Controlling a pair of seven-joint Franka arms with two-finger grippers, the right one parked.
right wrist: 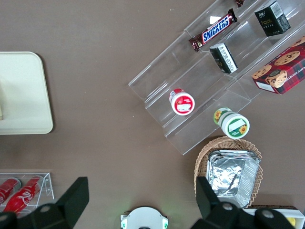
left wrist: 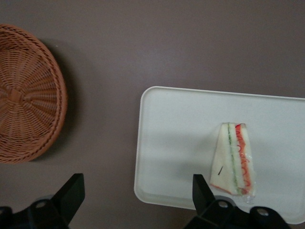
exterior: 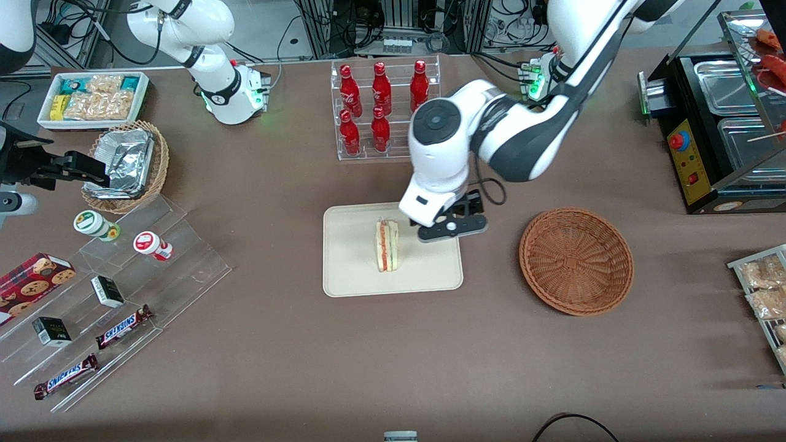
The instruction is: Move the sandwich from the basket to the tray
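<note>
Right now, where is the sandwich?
The sandwich lies on the cream tray, out of the empty reddish-brown basket beside it. The left gripper hovers over the tray edge nearest that basket, jaws open and empty.

Brown surface [exterior: 276, 344], tray [exterior: 353, 270] mid-surface, basket [exterior: 576, 261] beside it toward the working arm's end, bottle rack [exterior: 387, 107], end effector [exterior: 452, 228] above tray edge

Left arm bent low, gripper [left wrist: 135, 191] downward, fingers spread wide, empty.
</note>
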